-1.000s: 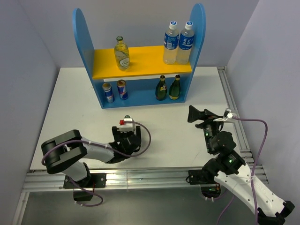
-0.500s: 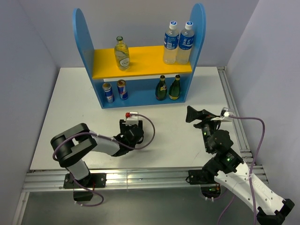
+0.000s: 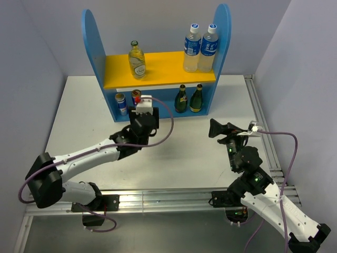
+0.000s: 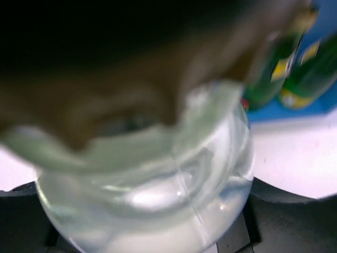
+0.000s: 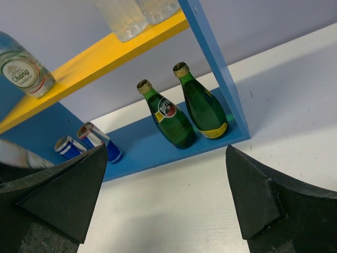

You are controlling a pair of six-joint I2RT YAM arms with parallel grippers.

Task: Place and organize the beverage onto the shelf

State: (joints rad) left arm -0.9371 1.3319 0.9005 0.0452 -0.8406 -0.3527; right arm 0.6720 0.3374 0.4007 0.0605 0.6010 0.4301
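Plain grey walls all round, white table [image 3: 210,153] underneath. The left tool [image 3: 143,112] is clamped on a clear glass bottle [image 4: 158,200]; the wrist cam is basically all blurry glass. It's holding the bottle right at the front of the blue two-level shelf with the yellow upper board [image 3: 158,71]. Just ahead of the tool are the two slim blue-and-silver cans [image 3: 122,104], and off to its right the two dark green glass bottles [image 4: 279,74]. Above it on the yellow board stands the matching clear glass bottle [image 3: 137,59], so I'd guess this one goes beside its twin, like with like. The right tool [image 3: 217,128] hangs wide open and empty, well back from the shelf, probably just keeping clear.
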